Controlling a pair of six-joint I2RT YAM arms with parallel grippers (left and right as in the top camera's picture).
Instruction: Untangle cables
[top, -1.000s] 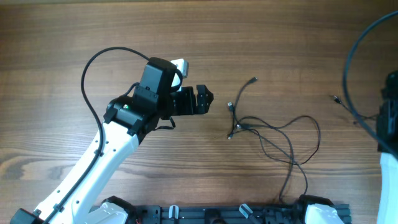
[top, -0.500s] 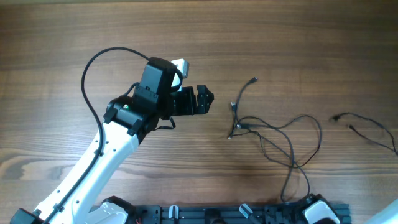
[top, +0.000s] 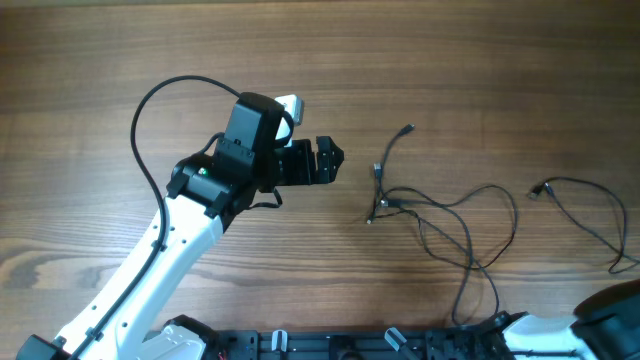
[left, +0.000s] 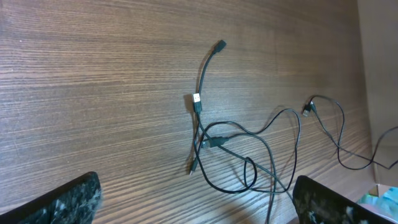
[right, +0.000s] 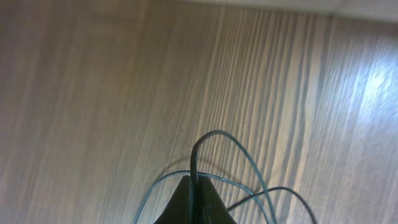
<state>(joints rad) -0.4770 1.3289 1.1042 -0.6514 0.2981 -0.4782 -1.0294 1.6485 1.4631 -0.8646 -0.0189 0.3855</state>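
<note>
One tangle of cables (top: 400, 203) lies on the table (top: 480, 60), with four grey plug ends showing at its left side. Left of the tangle, the left gripper (top: 338, 163) hovers, fingers wide and empty. Right of the tangle runs one separate cable (top: 548, 186), and the right gripper (right: 196, 183) has its fingers pinched tight on it.

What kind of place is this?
Probably a robotics test bench: a wood-grain table, a white robot arm rising from a black rail, and thin black cables strewn on it.
</note>
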